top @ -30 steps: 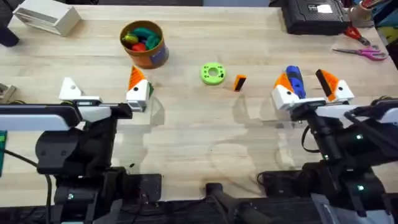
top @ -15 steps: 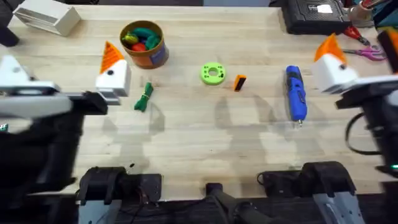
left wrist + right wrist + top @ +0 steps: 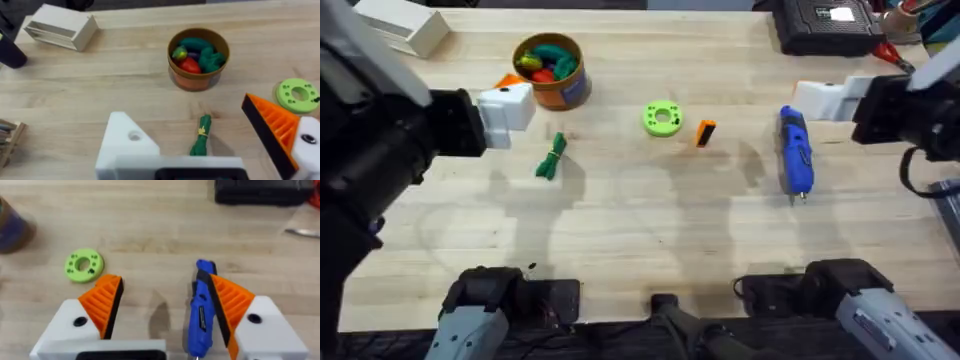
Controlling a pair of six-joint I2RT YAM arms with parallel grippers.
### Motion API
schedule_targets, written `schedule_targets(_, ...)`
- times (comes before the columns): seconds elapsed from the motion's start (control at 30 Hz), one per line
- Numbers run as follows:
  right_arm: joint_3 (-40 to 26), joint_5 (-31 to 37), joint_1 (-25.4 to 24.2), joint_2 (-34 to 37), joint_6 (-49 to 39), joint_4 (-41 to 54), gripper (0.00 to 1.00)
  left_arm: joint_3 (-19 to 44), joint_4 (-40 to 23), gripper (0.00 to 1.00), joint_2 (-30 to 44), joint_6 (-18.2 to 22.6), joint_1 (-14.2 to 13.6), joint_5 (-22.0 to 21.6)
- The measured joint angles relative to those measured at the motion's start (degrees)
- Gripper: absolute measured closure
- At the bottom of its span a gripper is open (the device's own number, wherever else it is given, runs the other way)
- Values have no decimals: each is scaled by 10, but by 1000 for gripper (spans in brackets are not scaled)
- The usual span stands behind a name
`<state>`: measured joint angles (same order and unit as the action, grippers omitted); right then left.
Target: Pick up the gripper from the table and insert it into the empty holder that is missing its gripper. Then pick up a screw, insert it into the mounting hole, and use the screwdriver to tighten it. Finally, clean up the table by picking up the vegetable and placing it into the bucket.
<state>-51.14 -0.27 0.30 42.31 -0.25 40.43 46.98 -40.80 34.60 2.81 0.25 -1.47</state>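
1. Since a moment ago both arms have risen from the wooden table (image 3: 650, 230); the screwdriver (image 3: 795, 152) lies where it was left.
2. Left gripper (image 3: 210, 145): one orange ribbed finger, one bare white holder (image 3: 125, 142); spread apart, empty.
3. Right gripper (image 3: 165, 310): two orange ribbed fingers, apart, empty; blue screwdriver on the table beneath.
4. A small orange block lies between both arms, beside a green ring (image 3: 662, 118).
5. Vegetable (image 3: 201, 142), dark green, below the left gripper; round orange bucket (image 3: 197, 57) beyond.

Loose parts scattered across the tabletop.
The orange block (image 3: 705, 132) lies beside the blue screwdriver (image 3: 794, 152); the dark-green vegetable (image 3: 552, 158) rests near the orange bucket (image 3: 552, 70); the white holder (image 3: 127, 145) stands fingerless.
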Motion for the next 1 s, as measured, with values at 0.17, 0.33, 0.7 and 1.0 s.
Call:
schedule_targets(0.17, -5, 0, 0, 22, 0, 16, 11, 0, -6, 15, 18, 0, 0, 2)
schedule_targets(0.33, -6, 0, 0, 22, 0, 16, 10, 0, -12, 15, 18, 0, 0, 2)
schedule_targets(0.7, -6, 0, 0, 22, 0, 16, 10, 0, -74, 15, 18, -37, 0, -1)
schedule_targets(1.0, -6, 0, 0, 22, 0, 16, 10, -40, -48, 15, 28, -46, -7, 27)
